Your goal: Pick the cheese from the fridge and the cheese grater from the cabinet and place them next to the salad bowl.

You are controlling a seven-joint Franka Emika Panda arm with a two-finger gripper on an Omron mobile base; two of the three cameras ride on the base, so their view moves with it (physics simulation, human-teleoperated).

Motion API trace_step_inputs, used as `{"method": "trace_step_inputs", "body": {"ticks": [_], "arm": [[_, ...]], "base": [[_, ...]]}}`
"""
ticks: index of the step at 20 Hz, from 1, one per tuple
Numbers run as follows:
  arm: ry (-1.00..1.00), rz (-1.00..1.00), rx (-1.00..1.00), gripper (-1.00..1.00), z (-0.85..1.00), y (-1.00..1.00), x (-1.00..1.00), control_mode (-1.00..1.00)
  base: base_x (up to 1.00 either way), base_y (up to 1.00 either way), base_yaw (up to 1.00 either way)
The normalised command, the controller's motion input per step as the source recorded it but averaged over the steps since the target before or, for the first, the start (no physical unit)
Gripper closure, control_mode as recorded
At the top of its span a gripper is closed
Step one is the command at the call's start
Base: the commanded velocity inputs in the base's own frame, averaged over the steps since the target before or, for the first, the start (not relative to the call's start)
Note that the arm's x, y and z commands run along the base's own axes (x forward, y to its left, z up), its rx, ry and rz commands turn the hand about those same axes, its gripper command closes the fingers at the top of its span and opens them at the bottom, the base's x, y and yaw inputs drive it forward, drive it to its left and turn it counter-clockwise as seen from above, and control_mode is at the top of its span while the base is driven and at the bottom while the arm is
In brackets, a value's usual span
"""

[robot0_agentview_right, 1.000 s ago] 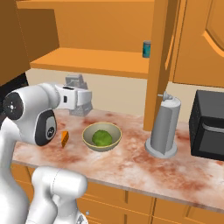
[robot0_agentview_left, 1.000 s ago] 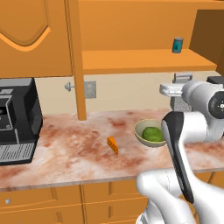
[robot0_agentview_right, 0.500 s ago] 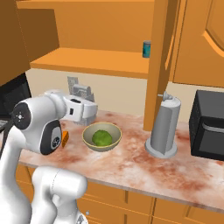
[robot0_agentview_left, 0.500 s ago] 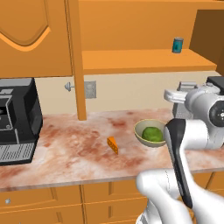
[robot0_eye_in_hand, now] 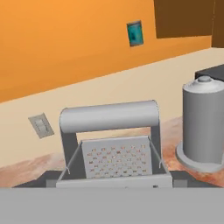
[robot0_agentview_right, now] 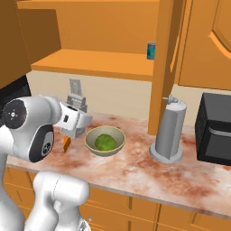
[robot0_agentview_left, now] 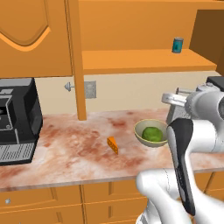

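Gripper (robot0_agentview_right: 76, 104) fingers clamped wide on the small grey metal box grater (robot0_eye_in_hand: 116, 151), held upright above the counter, loop handle uppermost and lying crosswise. Round olive-green salad bowl (robot0_agentview_right: 105, 140) just beside; orange cheese wedge (robot0_agentview_left: 113, 145) left of it, tall grey cylinder (robot0_agentview_right: 168, 131) right

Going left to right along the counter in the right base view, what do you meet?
Cheese → salad bowl → tall grey cylinder → black appliance at the right edge.
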Motion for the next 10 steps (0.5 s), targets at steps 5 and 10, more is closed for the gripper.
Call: {"method": "trace_step_inputs", "body": {"ticks": [5, 10], "arm": [[-0.02, 0.09, -0.10, 1.00, -0.21, 0.40, -0.04, -1.00], [-0.03, 0.12, -0.04, 1.00, -0.43, 0.20, 0.00, -1.00]], "base": [[0.00, 0.00, 0.00], [0.00, 0.00, 0.00]]}}
